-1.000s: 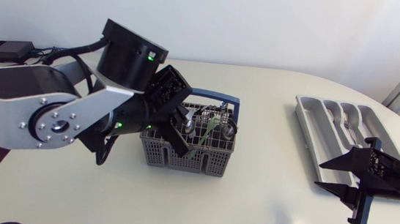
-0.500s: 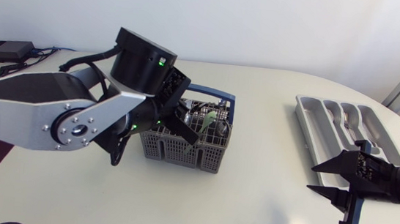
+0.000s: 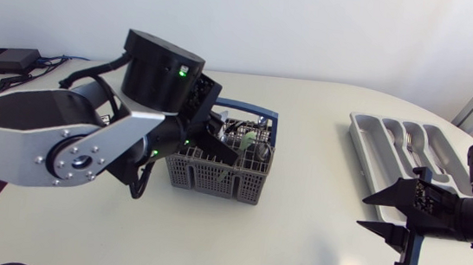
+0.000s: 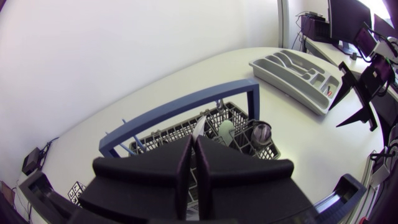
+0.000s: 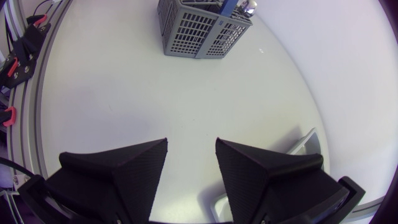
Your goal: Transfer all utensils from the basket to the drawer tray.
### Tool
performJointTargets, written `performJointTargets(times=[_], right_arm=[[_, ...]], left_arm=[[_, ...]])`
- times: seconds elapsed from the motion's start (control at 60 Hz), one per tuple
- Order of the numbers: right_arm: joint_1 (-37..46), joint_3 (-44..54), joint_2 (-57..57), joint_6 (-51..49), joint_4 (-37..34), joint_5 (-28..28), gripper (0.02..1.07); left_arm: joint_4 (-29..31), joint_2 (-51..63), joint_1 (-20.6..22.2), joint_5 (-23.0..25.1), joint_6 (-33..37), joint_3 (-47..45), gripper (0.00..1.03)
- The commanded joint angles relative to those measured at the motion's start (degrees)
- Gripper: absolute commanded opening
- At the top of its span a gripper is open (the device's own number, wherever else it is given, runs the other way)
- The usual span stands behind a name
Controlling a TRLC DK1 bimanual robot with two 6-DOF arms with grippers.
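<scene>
The basket [image 3: 214, 181] stands near the middle of the table [image 3: 295, 251]. Open tabletop lies between the basket and the drawer tray [image 3: 372, 150], which sits well apart from it, near the table's curved edge on the right arm's side. On its other side the basket is crowded: the left arm's bulky links hang just beside and above it. The blue handle [image 4: 186, 102] arches over the basket's far rim, ahead of the left gripper [image 4: 194, 142], leaving only the space under and in front of the arch.

The left gripper is just above the basket, its fingers [image 4: 161, 168] clenched to a thin slit on a pale utensil [image 4: 199, 126] that rises from between the tips. Just beyond it in the basket stand a pale green utensil [image 4: 227, 130] and a shiny round-bowled ladle [image 4: 261, 132].

The right gripper [image 3: 363, 212] hangs well away from the basket, beside the drawer tray's near end, its fingers spread wide and holding nothing, tips turned toward the basket.

A fork [image 3: 410, 139] lies in one compartment of the drawer tray. A small black box [image 3: 1, 59] with cables rests far from the basket, at the table's back corner on the left arm's side.
</scene>
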State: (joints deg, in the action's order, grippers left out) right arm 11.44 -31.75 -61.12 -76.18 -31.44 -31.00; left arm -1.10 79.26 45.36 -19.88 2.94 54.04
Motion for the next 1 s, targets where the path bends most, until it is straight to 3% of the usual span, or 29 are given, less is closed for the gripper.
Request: performJointTargets(times=[0.0, 0.467, 0.617, 0.733, 0.85, 0.983], right_arm=[[-0.81, 1.25, -0.05, 1.56, 0.33, 0.51, 0.60], [-5.11, -0.33, 4.35, 9.21, 0.50, -0.28, 0.60], [-13.46, -2.88, 11.29, 21.78, 1.65, -0.81, 0.60], [-23.57, -5.08, 14.63, 33.64, 5.87, 1.82, 0.60], [-31.74, -6.57, 12.78, 42.70, 12.28, 6.31, 0.60], [-35.96, -8.33, 8.21, 49.99, 18.87, 7.19, 0.60]], left_arm=[[-1.01, -2.80, 0.95, -0.07, -1.09, -1.04, 0.04], [-0.13, -9.13, 2.98, -0.51, -0.04, -0.52, 0.04], [2.07, -10.01, 2.98, 2.92, -1.89, 1.42, 0.04], [3.92, -10.09, 2.98, 5.03, -3.73, 3.53, 0.04], [5.41, -9.83, 2.98, 6.78, -5.31, 5.55, 0.04], [6.29, -9.30, 2.98, 8.19, -7.16, 7.04, 0.04]])
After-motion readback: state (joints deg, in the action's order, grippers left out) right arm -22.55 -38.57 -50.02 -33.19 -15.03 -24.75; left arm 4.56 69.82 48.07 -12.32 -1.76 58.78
